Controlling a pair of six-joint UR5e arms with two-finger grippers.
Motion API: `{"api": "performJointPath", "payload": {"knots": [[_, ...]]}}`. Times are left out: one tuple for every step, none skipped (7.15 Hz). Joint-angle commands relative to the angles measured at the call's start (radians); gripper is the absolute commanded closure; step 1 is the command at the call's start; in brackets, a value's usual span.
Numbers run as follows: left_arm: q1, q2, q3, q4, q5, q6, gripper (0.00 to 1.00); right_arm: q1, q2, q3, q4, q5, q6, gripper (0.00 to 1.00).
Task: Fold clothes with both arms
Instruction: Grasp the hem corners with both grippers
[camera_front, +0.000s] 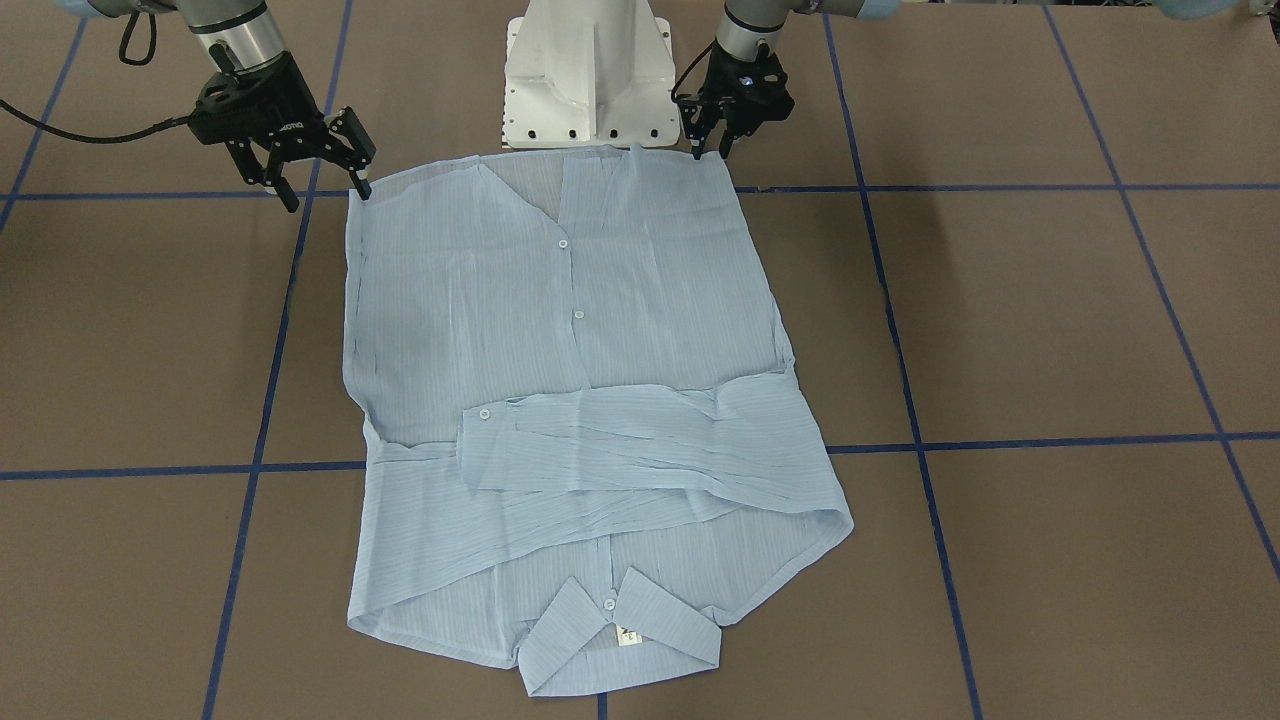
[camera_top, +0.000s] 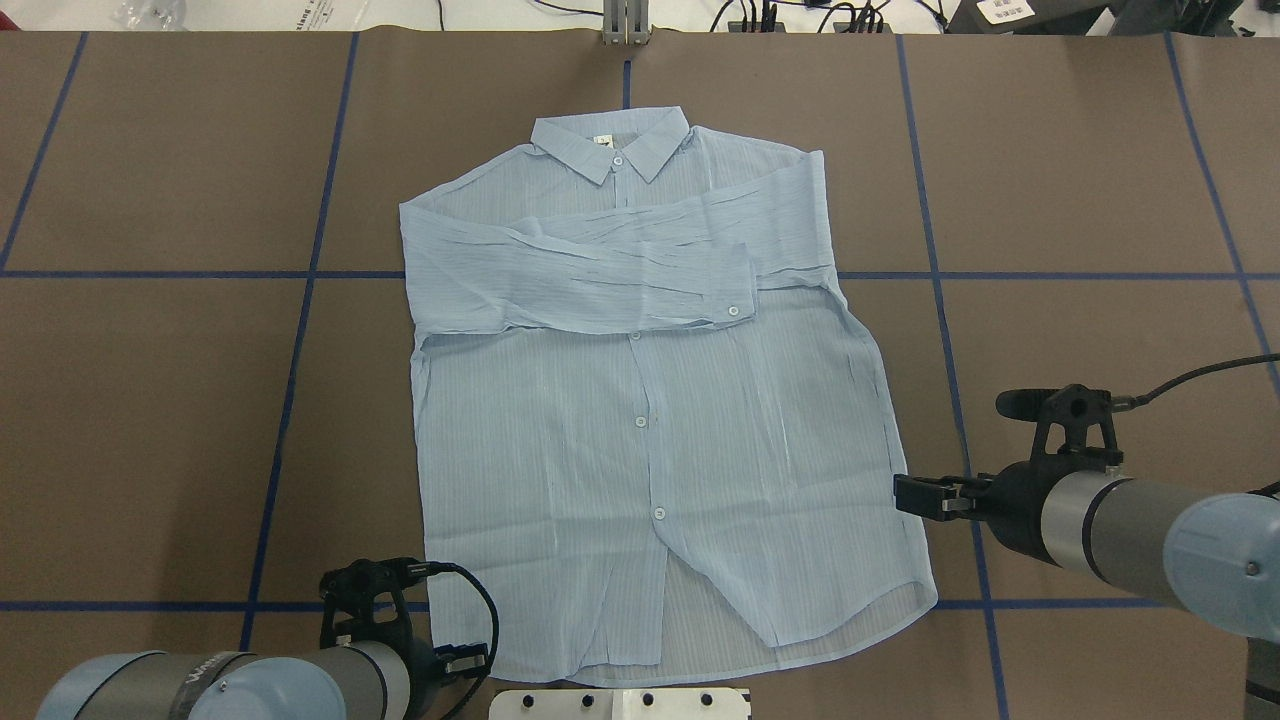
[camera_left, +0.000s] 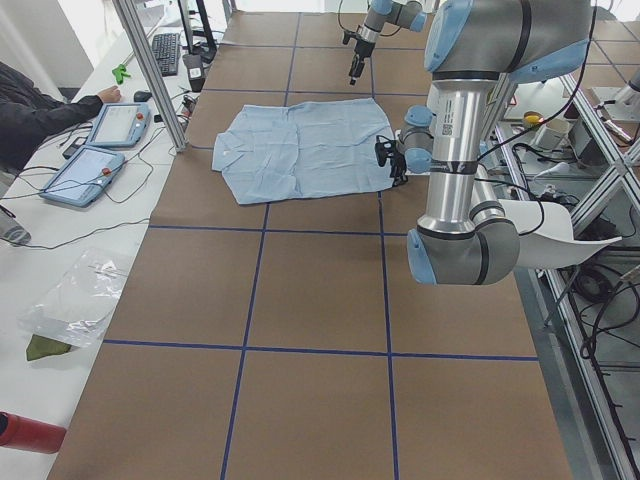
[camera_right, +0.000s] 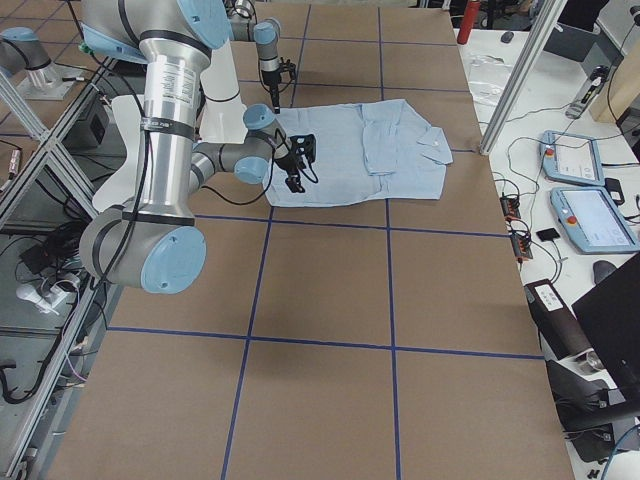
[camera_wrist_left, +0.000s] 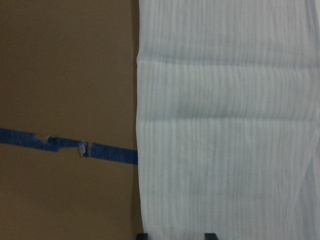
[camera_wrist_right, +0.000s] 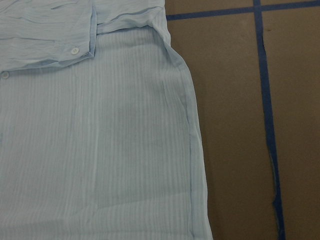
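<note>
Light blue shirt (camera_front: 560, 380), thin and finely striped, lies spread flat and front up in the middle of the front-facing view. It rests on a brown table (camera_front: 1050, 320) marked into squares by blue tape lines (camera_front: 1000, 187). Its collar (camera_front: 620, 625), with a small neck label (camera_front: 628, 636) inside, sits at the bottom edge of the frame. Its hem lies at the top, just below the white pedestal (camera_front: 590, 80). The sleeves are folded across the chest as a horizontal band, with one buttoned cuff (camera_front: 485, 413) left of centre. Pale buttons run along the front, and the two front panels part near the hem.

In the upper left of that view, the right gripper (camera_front: 327, 190) is tilted, with its jaws spread wide. One fingertip is above the shirt's hem corner, not touching the cloth.

At top centre, just right of the pedestal, the left gripper (camera_front: 711, 148) points straight down at the other hem corner, its jaws apart by a narrower gap. In the left wrist view its two fingertips (camera_wrist_left: 210, 235) show at the bottom edge, well apart. One is at the shirt's side edge and the other over the cloth.

The right wrist view shows the shirt's side edge curving down the frame, with bare table and tape to the right.
</note>
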Motion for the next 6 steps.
{"api": "performJointPath", "payload": {"knots": [[-0.003,0.001,0.010,0.001,-0.001,0.007,0.52,0.000,0.000,0.000,0.003,0.000,0.000,0.00],[-0.006,0.001,0.011,0.001,0.001,0.008,0.52,0.000,0.000,0.000,0.005,0.000,0.000,0.00],[-0.006,0.001,0.011,0.001,-0.001,0.008,0.56,0.000,0.000,0.000,0.005,0.000,0.000,0.00],[-0.004,-0.001,0.011,0.000,-0.001,0.008,0.78,0.000,0.000,0.000,0.003,0.000,0.000,0.00],[-0.006,0.001,0.011,0.000,-0.001,0.008,1.00,0.000,0.000,0.000,0.005,0.000,0.000,0.00],[-0.007,0.002,0.008,0.000,-0.001,0.010,1.00,0.000,-0.002,-0.002,0.003,0.000,0.000,0.00]]}}
